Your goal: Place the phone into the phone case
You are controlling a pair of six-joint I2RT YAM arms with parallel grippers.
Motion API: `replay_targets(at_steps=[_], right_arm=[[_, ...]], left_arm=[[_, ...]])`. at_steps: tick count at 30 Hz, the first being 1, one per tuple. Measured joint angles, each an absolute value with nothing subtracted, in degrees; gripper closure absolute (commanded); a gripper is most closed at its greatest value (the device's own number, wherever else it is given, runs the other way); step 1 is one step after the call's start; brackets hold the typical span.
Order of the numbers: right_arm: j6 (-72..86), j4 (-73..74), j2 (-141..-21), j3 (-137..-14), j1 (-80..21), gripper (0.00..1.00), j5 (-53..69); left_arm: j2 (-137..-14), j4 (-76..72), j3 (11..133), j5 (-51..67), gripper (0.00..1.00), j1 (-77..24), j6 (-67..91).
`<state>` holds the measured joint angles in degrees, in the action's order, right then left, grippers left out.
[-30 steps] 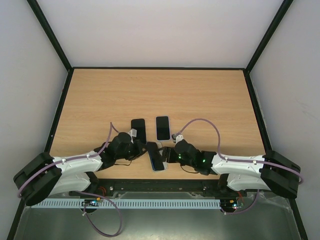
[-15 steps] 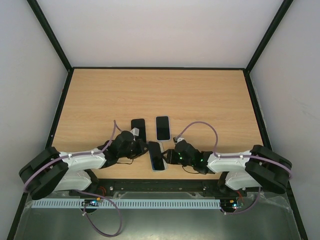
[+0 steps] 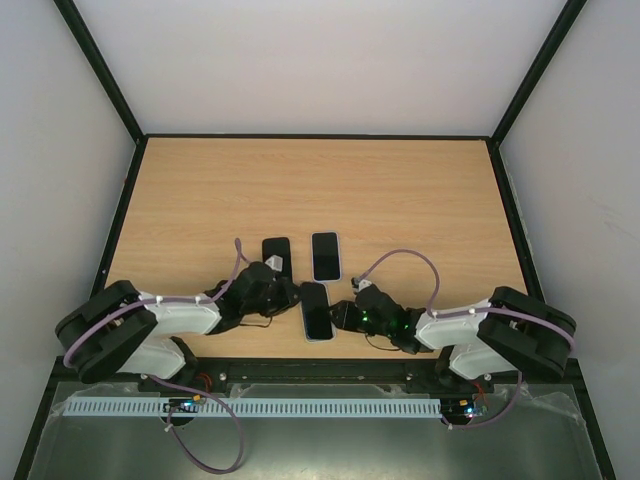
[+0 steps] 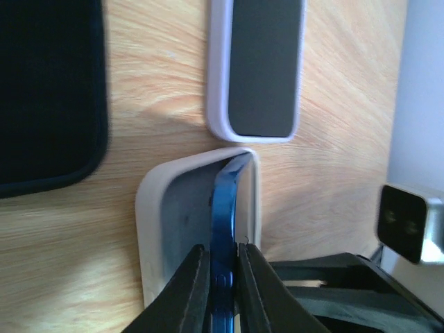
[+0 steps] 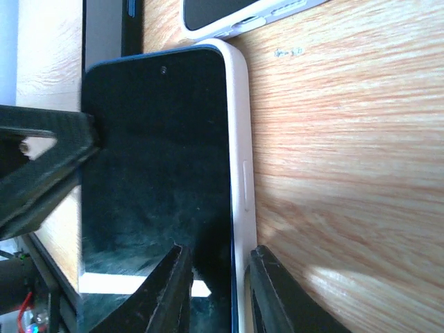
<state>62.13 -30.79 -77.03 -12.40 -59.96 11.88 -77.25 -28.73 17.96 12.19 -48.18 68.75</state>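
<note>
Left wrist, left tool [image 4: 222,274] pinching blue-edged phone [image 4: 224,201], tilted inside white phone case [image 4: 165,236], right wrist, right tool [image 5: 216,284] straddling case wall, grip unclear, top view, phone between both tools on table [image 3: 400,190], one other cased handset [image 3: 325,256], one black slab [image 3: 277,257].

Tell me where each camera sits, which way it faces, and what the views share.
Top external: above and behind the arms, looking down at the table; both arms show.
Left wrist: on the left arm, looking along the left end effector, which pinches the blue-edged phone tilted into the phone case.
Right wrist: on the right arm, facing the phone's screen; right end effector straddles the case's side.
Shared: both wrist views show that phone, its case, and the neighbouring cased phone.
</note>
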Motion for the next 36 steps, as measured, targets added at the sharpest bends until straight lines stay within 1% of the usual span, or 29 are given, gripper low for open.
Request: replay_targets(at_steps=[7,10,14,22,26,30,36], right_arm=[[64.14,-31.16,-74.46,-11.46,-59.96,0.75,11.57],[64.58,-31.16,-74.43,-11.44,-59.99,0.75,11.6],[64.77,-31.14,-74.43,-11.4,-59.99,0.75,11.62],[64.77,-29.87,-74.39,-11.4,-59.99,0.76,11.75],[64.86,-29.26,-74.13,-11.4,-60.01,0.82,12.1],[65.04,-28.36,-73.6,-11.38,-60.01,0.83,12.99],[65.12,-26.13,-71.29,-10.96,-60.01,0.84,13.34]], left_arm=[[-77.38,-23.53,18.02,9.34,0.64,-48.53,68.16],[-76.29,-20.62,18.06,8.69,0.6,-48.6,67.66],[-74.06,-17.21,18.11,8.29,0.58,-48.73,67.09],[-71.24,-16.21,18.0,9.52,0.61,-52.01,68.18],[-71.26,-17.52,17.72,10.2,0.63,-54.61,69.78],[-71.4,-17.58,17.67,9.85,0.74,-56.75,71.07],[-71.9,-17.21,17.61,8.25,0.85,-58.61,72.12]])
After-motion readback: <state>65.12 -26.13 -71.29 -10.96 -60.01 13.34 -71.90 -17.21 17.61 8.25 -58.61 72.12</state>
